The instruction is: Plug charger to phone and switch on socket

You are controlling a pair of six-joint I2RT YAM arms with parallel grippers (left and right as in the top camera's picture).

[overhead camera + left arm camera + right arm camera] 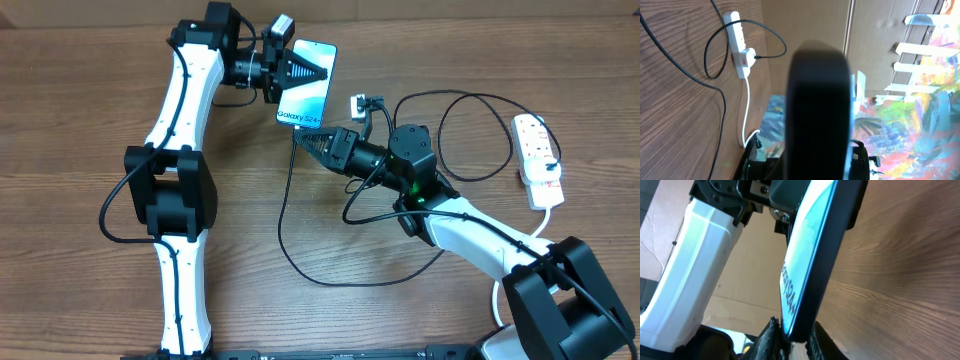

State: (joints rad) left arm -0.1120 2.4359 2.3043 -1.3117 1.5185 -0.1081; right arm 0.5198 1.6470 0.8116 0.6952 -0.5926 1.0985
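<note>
Overhead: you have L gripper (318,70) clamped on phone (303,100), top centre; R gripper (303,138) at its "Galaxy S24" end, charger (283,215) looping off to socket (538,150), far right. L wrist: phone a dark blur, socket beyond. R wrist: fingertips (771,336) flank phone's edge; can't tell if they're pinching anything.

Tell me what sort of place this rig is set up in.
Probably a robotics lab or workshop bench: a wood-grain table carrying a left arm and a right arm, plain cardboard panels behind, and a colourful painted sheet nearby.
</note>
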